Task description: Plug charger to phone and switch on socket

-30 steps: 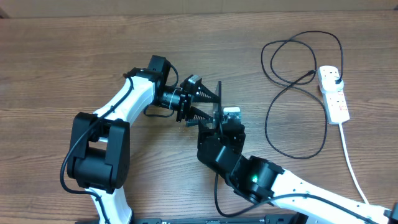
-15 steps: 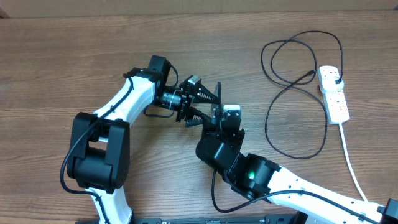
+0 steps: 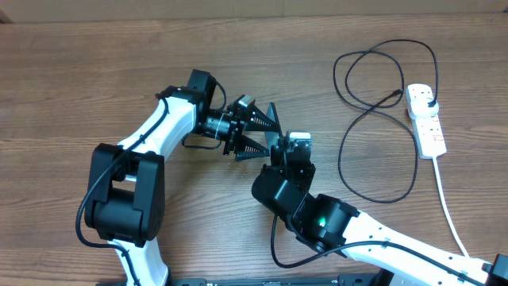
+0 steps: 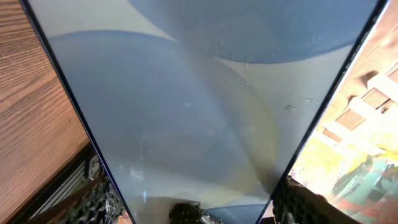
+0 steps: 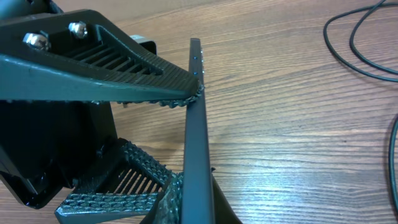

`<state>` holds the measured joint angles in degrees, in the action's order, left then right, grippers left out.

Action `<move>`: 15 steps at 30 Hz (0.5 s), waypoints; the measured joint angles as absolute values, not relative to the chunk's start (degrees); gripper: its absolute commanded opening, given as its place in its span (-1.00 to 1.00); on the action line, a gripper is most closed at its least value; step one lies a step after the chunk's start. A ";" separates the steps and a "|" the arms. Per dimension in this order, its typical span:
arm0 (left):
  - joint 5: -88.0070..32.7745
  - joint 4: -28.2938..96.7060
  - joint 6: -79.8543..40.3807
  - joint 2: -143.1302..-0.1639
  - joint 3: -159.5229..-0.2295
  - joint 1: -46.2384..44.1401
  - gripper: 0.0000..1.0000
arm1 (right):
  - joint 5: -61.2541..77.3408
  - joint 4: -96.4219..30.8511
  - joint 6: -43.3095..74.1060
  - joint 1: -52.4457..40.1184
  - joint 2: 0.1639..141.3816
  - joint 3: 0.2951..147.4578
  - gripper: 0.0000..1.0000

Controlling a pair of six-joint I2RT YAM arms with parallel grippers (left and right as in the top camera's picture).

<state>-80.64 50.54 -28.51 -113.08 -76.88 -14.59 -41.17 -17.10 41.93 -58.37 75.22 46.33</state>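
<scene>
Right gripper (image 3: 282, 151) has snapped shut, pinching the phone (image 5: 198, 143), held on edge mid-table. Left gripper (image 3: 266, 133) spans its width, jaws wide, gripping. Charger (image 3: 343, 159) lies well right by the socket (image 3: 429, 127), nearer the right arm.

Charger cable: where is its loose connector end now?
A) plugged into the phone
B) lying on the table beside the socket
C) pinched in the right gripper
B: the loose end of the charger lies on the table just left of the socket, well away from the phone.
</scene>
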 measured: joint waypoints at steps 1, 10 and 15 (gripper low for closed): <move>-80.53 50.57 -28.53 -113.08 -76.88 -14.55 0.34 | -41.08 -17.12 41.93 -58.33 75.22 46.33 -0.92; -79.90 50.92 -28.75 -113.08 -76.88 -14.61 1.00 | -39.99 -17.32 41.54 -58.22 75.22 46.33 -0.92; -79.92 49.34 -28.80 -113.08 -76.93 -13.91 1.00 | -38.15 -19.31 41.04 -57.78 73.63 46.33 -0.92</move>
